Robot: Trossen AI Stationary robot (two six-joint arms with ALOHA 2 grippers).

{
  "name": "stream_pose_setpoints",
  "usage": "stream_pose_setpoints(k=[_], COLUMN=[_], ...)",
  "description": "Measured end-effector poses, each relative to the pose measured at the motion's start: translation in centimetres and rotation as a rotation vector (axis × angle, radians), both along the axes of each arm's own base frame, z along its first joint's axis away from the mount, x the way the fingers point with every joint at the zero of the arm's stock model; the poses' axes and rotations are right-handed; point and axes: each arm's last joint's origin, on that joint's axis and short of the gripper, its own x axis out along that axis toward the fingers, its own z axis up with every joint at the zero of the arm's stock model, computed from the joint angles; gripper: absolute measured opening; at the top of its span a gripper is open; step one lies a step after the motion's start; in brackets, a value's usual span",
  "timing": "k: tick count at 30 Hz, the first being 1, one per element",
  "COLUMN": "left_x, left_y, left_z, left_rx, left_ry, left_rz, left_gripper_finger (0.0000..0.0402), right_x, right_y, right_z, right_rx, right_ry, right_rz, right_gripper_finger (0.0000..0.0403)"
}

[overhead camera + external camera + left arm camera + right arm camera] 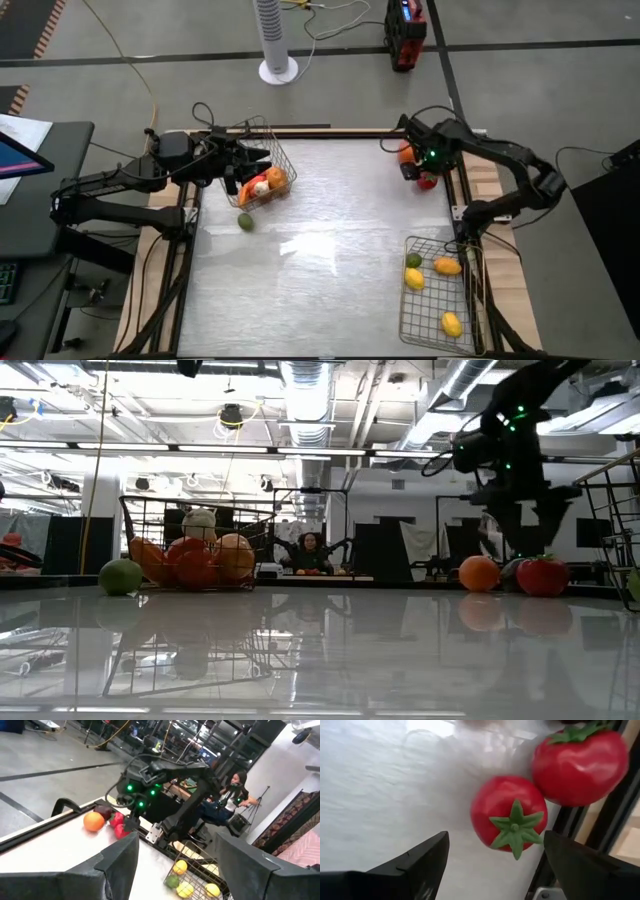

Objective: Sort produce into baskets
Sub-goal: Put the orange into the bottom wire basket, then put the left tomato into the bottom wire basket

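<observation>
Right gripper (424,172) is at the far right corner of the surface (330,250), pointing down over two red tomatoes. Right wrist view: fingers (415,862) spread wide, nothing between them; the smaller tomato (509,815) sits on the surface in the gap ahead, calyx facing the camera, the bigger tomato (579,762) just beside it by the dark edge rail. No contact with either one.

An orange (405,154) lies just beside that same corner (low view shows it on the surface next to a tomato, right arm's wrist above them).

Left gripper (250,160) is held level, high above the surface. Left wrist view: fingers (120,857) apart, nothing held between them. The far left basket is loaded with orange, red and white pieces; can't separate each one. A green lime (245,221) lies on the surface just outside the basket, near side.

Right basket (425,315) sits at the near right corner, well apart from the left one. Contents: three yellow lemons (414,279) and one small green piece at its far end.

A person (312,548) is seated in the room beyond the surface.
</observation>
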Motion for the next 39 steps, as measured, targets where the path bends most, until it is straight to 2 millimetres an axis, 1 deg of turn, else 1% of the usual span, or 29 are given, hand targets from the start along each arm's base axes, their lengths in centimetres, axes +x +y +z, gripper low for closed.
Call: stream_pose_setpoints(k=[3,8,13,17,20,26,29,31,35,39], left_x=[0.0,0.0,0.0,0.0,0.0,0.0,0.0,0.0,0.0,0.0], left_y=[0.0,0.0,0.0,0.0,0.0,0.1,0.1,0.1,0.1,0.2], left_z=[0.0,0.0,0.0,0.0,0.0,0.0,0.0,0.0,0.0,0.0], left_rx=[-0.009,-0.027,-0.040,-0.041,-0.042,-0.043,-0.042,-0.040,-0.030,-0.020], left_ry=[-0.002,-0.006,-0.009,-0.010,-0.010,-0.011,-0.011,-0.011,-0.009,-0.005], left_rz=[0.001,0.002,0.002,0.003,0.009,0.028,0.037,0.038,0.053,0.056], left_gripper_finger=[0.0245,0.0245,0.0245,0.0245,0.0245,0.0245,0.0245,0.0245,0.0245,0.0245], right_x=[-0.4,-1.0,-1.3,-1.7,-1.8,-1.1,-0.2,0.9,4.0,7.9], right_y=[0.3,0.3,0.2,0.6,0.7,0.6,0.5,0.6,1.8,3.8], right_z=[-1.2,-2.7,-4.2,-5.3,-5.8,-5.4,-4.6,-3.9,-2.5,-1.0], right_rx=[-0.017,-0.040,-0.061,-0.047,-0.053,-0.070,-0.069,-0.051,-0.031,-0.122], right_ry=[0.006,0.029,0.009,0.022,0.017,0.000,-0.067,-0.155,-0.367,-0.570], right_rz=[-0.003,-0.022,-0.034,-0.031,-0.004,0.123,0.174,0.214,0.333,0.436], right_gripper_finger=[0.0367,0.0387,0.0393,0.0385,0.0375,0.0346,0.0340,0.0341,0.0345,0.0345])
